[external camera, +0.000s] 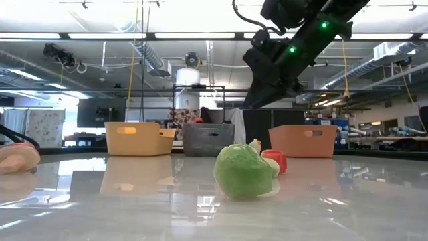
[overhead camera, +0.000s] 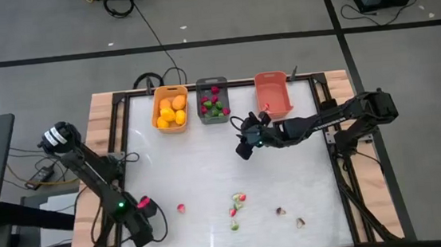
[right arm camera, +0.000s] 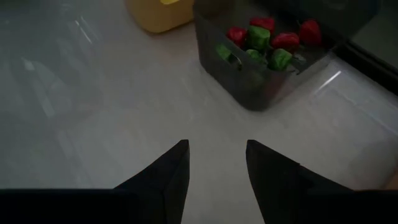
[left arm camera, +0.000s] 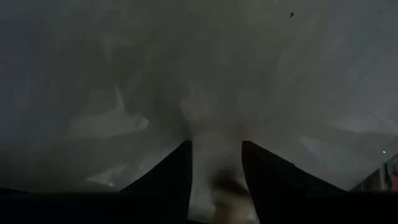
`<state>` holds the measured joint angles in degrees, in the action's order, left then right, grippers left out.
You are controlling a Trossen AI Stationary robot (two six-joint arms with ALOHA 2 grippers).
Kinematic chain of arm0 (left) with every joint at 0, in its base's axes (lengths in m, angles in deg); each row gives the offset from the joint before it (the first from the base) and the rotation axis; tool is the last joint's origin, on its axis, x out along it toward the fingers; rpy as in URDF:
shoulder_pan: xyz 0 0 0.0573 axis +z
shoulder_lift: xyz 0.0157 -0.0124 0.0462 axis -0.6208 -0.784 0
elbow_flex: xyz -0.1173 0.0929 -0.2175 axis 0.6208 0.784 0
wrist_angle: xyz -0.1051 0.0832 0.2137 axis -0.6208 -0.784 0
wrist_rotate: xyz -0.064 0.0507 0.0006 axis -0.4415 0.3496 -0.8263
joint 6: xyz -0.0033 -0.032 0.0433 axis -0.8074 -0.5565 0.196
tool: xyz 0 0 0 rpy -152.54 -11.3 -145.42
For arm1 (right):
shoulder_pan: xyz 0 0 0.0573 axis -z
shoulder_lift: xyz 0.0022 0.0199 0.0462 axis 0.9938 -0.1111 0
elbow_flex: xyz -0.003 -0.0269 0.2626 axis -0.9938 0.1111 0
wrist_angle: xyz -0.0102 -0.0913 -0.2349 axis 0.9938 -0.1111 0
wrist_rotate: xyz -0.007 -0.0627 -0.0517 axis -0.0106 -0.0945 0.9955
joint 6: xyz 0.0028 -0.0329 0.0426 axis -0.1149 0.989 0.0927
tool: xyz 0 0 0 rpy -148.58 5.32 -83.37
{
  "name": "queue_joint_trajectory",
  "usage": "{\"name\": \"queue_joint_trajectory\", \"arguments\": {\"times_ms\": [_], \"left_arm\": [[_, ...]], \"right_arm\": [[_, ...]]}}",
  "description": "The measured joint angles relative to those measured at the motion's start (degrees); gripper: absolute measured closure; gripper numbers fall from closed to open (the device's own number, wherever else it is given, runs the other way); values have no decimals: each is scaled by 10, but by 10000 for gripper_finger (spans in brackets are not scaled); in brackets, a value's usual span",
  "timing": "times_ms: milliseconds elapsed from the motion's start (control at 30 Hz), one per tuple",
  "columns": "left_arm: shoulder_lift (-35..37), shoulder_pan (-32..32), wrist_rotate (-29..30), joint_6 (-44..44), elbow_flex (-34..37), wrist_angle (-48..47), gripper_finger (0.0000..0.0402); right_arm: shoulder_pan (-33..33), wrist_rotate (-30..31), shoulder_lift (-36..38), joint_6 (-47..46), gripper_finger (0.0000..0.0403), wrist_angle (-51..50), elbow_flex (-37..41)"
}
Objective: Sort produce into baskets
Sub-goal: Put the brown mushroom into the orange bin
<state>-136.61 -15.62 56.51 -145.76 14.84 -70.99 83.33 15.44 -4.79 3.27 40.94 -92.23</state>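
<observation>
left gripper (overhead camera: 143, 228): low at the near-left table corner, pressed close to the table top; fingers (left arm camera: 168, 180) apart in its wrist view, a blurry pale lump in the gap; cannot tell if it is gripped or what it is
right gripper (overhead camera: 244, 148): hangs over mid table just near of the grey bin, fingers (right arm camera: 171, 171) parted, nothing between them
yellow bin (overhead camera: 170, 109): far edge, leftmost, orange fruits inside
grey bin (overhead camera: 213, 100): middle, red and green pieces inside (right arm camera: 261, 40)
coral bin (overhead camera: 272, 93): rightmost, looks nearly bare but for one small red speck
loose produce: red piece (overhead camera: 182, 209) right of the left gripper; red-green cluster (overhead camera: 236, 204) near centre front; two small pieces (overhead camera: 290, 216) further right; a pink bit (overhead camera: 143, 202) beside the left arm
step: likely left arm picking a piece at its corner; right arm free to fetch the next
do well: left should close fully on the piece and lift straight up before swinging, since the lump sits deep between the fingers
do well: right should take the cluster one piece at a time, coming from above so neighbours do not roll
risk: round pieces slide on the glossy table (overhead camera: 208, 164); arms may cross near the centre front
</observation>
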Motion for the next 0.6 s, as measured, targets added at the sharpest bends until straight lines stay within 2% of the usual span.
{"name": "queue_joint_trajectory", "arguments": {"times_ms": [200, 333, 467, 533, 600], "left_arm": [[-1, 6, 26, 3, 0, -1, 333], [3, 19, 28, 1, 0, -14, 375], [15, 22, -39, -1, 0, -31, 378], [21, 17, -70, -3, 0, -29, 366], [23, 12, -76, -15, 0, -26, 345]], "right_arm": [[0, -2, 0, 1, 235, 6, 0], [-1, -25, 0, 1, 235, 20, 0], [-1, -36, 0, 1, 235, 20, 0], [-1, -36, 0, 5, 236, 21, 0], [-1, -41, 0, 13, 236, 23, 0]]}}
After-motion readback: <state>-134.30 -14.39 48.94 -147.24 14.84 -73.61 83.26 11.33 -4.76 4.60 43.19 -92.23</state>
